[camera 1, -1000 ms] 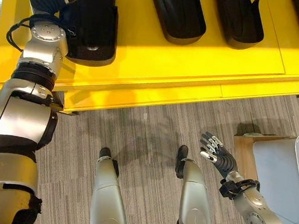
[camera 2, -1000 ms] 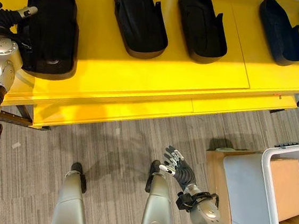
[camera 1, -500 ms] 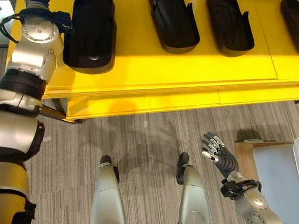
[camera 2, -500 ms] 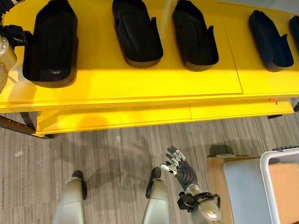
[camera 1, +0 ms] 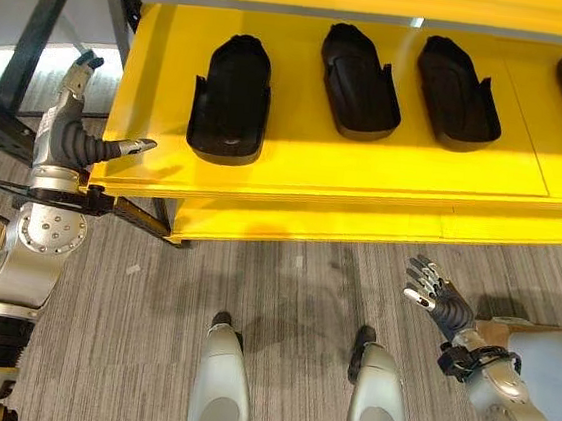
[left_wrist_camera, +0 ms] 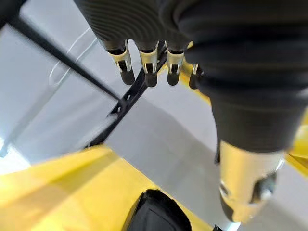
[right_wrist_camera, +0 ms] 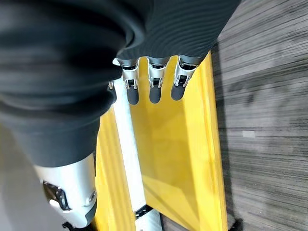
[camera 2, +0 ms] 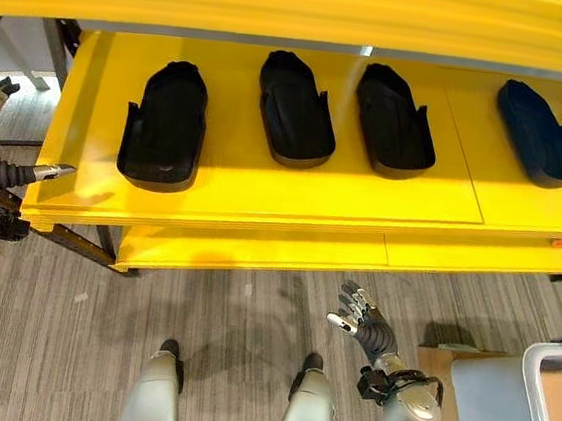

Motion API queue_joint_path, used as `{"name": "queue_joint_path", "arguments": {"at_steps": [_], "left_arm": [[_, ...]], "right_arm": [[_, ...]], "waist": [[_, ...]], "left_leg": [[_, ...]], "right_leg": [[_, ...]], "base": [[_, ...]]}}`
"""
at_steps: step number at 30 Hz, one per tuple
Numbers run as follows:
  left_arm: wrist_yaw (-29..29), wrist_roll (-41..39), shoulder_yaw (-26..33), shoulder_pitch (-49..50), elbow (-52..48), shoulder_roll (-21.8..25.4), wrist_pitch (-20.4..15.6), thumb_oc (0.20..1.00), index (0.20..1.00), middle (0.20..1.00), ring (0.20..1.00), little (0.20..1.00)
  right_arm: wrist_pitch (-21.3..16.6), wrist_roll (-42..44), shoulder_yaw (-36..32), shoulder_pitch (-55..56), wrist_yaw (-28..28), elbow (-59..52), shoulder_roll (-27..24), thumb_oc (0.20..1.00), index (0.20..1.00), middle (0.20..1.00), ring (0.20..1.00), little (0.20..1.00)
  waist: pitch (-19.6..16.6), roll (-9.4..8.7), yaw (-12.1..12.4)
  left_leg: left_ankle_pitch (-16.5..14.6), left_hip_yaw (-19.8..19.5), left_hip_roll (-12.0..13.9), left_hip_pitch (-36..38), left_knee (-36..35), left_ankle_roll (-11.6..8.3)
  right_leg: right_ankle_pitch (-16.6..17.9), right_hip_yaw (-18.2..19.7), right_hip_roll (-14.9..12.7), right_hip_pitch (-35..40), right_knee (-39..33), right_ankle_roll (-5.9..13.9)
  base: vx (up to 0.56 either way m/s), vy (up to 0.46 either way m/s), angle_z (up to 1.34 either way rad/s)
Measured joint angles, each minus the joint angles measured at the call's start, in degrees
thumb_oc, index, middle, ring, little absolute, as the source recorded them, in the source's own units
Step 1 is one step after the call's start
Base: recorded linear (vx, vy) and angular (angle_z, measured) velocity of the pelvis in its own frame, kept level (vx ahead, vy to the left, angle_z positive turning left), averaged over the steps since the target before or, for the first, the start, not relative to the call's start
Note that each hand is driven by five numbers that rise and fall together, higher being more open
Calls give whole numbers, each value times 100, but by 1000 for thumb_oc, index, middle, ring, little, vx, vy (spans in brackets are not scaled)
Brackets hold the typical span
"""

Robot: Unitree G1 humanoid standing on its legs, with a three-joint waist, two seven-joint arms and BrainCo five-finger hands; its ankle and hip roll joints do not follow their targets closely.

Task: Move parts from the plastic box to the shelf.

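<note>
The parts are black moulded plastic shells, long and hollow, with raised side walls and one rounded end. They lie in a row on the yellow shelf (camera 1: pixel 365 179), each apart from the next. The nearest part (camera 1: pixel 231 98) is just to the right of the left robot hand (camera 1: pixel 68 133); this hand is beyond the shelf's left edge, fingers straight and thumb spread toward the shelf, holding nothing. The second part (camera 1: pixel 360 80) and third part (camera 1: pixel 458 92) lie further right. The right robot hand (camera 1: pixel 437 302) is low above the grey striped carpet floor (camera 1: pixel 295 272), in front of the shelf, fingers relaxed and empty. The plastic box (camera 2: pixel 552 410), grey with a pale rim, stands just right of this hand. Between the shelf's front edge and the right hand the floor is free.
</note>
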Motion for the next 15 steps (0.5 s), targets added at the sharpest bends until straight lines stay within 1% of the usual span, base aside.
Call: {"name": "queue_joint_path", "arguments": {"at_steps": [3, 4, 6, 9, 10, 11, 15], "left_arm": [[-174, 526, 43, 524, -400, -113, -26, 1000, 1000, 1000, 1000, 1000], [-247, 658, 104, 647, -524, -218, -28, 1000, 1000, 1000, 1000, 1000], [-375, 739, 116, 786, -590, -316, -85, 1000, 1000, 1000, 1000, 1000], [-540, 996, 128, 1193, -922, -427, -162, 1000, 1000, 1000, 1000, 1000], [-612, 1157, 126, 1396, -976, -577, -253, 1000, 1000, 1000, 1000, 1000], [-628, 1175, 128, 1467, -981, -709, -251, 1000, 1000, 1000, 1000, 1000], [-746, 1455, 29, 1518, -963, -801, -250, 1000, 1000, 1000, 1000, 1000]], "right_arm": [[0, -4, -136, 3, 9, -29, 2, 1000, 1000, 1000, 1000, 1000], [0, -4, -140, 13, 10, -41, 3, 1000, 1000, 1000, 1000, 1000], [2, -7, -165, 63, 10, -47, 2, 1000, 1000, 1000, 1000, 1000], [14, -68, -343, 268, 18, -160, 2, 1000, 1000, 1000, 1000, 1000], [15, -140, -443, 390, 18, -175, 2, 1000, 1000, 1000, 1000, 1000], [16, -218, -505, 460, 16, -199, 0, 1000, 1000, 1000, 1000, 1000], [18, -223, -512, 481, 10, -200, 2, 1000, 1000, 1000, 1000, 1000]], "waist": [[-19, 14, -7], [-20, 19, -6], [-28, 35, 10], [-104, 108, -4], [-169, 156, 7], [-198, 185, -1], [-254, 183, -12]], "left_leg": [[37, 26, 17, 219, -182, -8], [67, 28, 19, 249, -222, -31], [84, 41, 24, 355, -295, -39], [139, 52, 30, 541, -503, -49], [162, 54, 36, 584, -585, -59], [168, 54, 38, 598, -611, -61], [206, 64, 53, 634, -679, -69]], "right_leg": [[5, -16, 32, 190, -128, 3], [11, -20, 36, 216, -148, 11], [30, -30, 41, 305, -175, 40], [50, -142, 49, 501, -341, 48], [58, -163, 63, 536, -396, 45], [60, -173, 66, 544, -405, 45], [63, -182, 82, 558, -398, 40]], "base": [[8, -9, -1], [0, 0, 0], [0, 0, 0], [-2, -11, 5], [6, -17, 6], [0, 0, 0], [0, 0, 0]]}}
